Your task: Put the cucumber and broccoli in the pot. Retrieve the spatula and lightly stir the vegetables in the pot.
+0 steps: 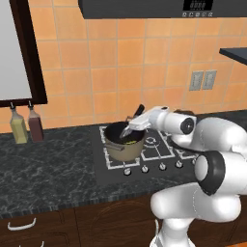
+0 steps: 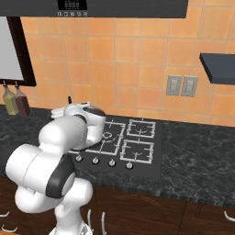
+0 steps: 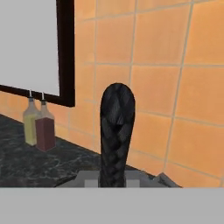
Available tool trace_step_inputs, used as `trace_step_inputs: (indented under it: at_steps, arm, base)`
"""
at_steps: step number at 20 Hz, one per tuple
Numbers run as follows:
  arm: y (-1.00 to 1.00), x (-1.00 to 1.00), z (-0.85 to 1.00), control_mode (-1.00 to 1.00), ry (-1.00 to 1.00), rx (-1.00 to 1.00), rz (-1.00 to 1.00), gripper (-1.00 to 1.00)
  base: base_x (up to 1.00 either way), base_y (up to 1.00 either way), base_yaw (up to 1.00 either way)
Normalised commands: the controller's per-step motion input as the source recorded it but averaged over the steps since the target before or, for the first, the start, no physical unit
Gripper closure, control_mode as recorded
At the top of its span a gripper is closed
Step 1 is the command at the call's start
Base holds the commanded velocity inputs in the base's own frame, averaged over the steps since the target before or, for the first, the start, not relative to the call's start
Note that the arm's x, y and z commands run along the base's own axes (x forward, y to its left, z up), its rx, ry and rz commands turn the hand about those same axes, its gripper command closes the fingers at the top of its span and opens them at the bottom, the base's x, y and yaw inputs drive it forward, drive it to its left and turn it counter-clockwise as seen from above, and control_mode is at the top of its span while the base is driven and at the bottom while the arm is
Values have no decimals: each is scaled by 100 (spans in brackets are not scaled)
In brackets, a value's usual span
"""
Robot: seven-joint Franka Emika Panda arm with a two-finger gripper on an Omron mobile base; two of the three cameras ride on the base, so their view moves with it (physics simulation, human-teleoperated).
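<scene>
The tan pot [image 1: 123,147] stands on the stove's front-left burner. Inside it, by the rim, shows a yellow-green bit of the vegetables [image 1: 128,141]; it is too small to tell cucumber from broccoli. My gripper [image 1: 137,120] hangs over the pot's right rim, shut on the spatula. The spatula's silver head [image 1: 126,131] slants down into the pot and its black handle [image 1: 140,110] sticks up behind the hand. In the hand view the handle [image 3: 117,131] rises upright from the gripper [image 3: 114,178]. In the right base view my arm hides the pot, and the handle tip [image 2: 69,98] pokes up above the hand.
The black stove [image 1: 161,150] [image 2: 137,142] has knobs along its front edge. Two bottles [image 1: 26,125] [image 2: 16,104] [image 3: 39,129] stand on the dark counter to the left, under a dark-framed window. Tiled wall lies behind, with the hood above.
</scene>
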Motion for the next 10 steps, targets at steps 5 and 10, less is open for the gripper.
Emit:
trace_step_inputs:
  at_steps: [5,10]
  arm:
    - [-3,-15,39,-100,20,-5,-9,100]
    - [0,0,62,-100,31,0,-10,100]
  base:
    - [0,0,0]
    - [0,0,0]
